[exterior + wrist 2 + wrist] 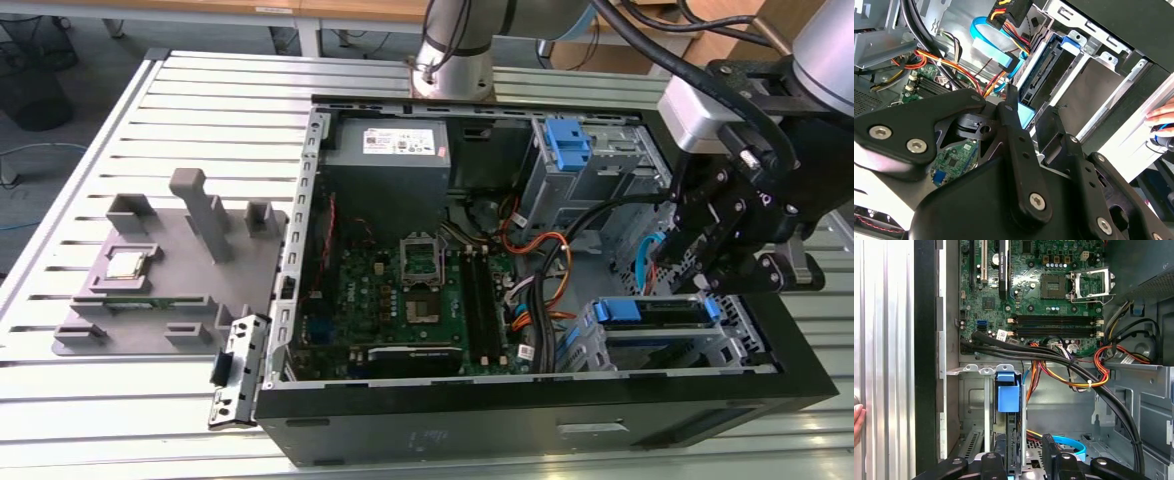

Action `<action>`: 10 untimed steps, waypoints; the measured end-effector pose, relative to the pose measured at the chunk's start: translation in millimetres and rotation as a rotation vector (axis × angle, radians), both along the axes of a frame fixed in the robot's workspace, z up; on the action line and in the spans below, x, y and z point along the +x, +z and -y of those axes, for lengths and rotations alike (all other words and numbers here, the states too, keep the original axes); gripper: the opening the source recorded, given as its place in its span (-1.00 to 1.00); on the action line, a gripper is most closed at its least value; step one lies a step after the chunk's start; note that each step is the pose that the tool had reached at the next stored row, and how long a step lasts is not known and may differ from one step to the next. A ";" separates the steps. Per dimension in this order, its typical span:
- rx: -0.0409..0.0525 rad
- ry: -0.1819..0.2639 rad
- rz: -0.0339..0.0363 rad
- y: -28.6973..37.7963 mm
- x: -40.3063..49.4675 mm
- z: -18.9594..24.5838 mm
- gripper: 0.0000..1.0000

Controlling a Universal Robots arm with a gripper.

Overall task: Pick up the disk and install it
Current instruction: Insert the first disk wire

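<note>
Disk stands on edge in the drive cage on the exterior view's right. The gripper is right over it, fingers spread to either side of the blue bracket with a gap showing, nothing clamped. Whether the bracket is fully home can't be told, and an off-centre nudge from one finger could cock it in the rails. The blue data cable and wire bundle run just beside the cage and could snag; a person's hand rests on the worktop near the case.
</note>
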State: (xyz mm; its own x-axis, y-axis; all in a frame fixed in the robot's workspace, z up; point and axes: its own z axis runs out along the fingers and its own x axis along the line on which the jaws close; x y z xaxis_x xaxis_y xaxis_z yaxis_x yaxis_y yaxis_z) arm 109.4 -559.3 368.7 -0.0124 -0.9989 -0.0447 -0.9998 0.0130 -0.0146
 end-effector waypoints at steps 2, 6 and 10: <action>0.0000 0.000 0.0000 0.0 0.0 -0.3 -0.16; -0.0001 0.000 0.0000 -0.2 0.0 -2.2 -0.16; -0.0001 0.000 0.0000 -0.5 0.0 -7.2 -0.16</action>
State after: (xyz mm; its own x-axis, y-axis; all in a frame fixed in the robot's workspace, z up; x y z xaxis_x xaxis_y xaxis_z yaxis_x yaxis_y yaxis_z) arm 109.4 -552.1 368.2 -0.0124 -0.9989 -0.0446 -0.9998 0.0131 -0.0146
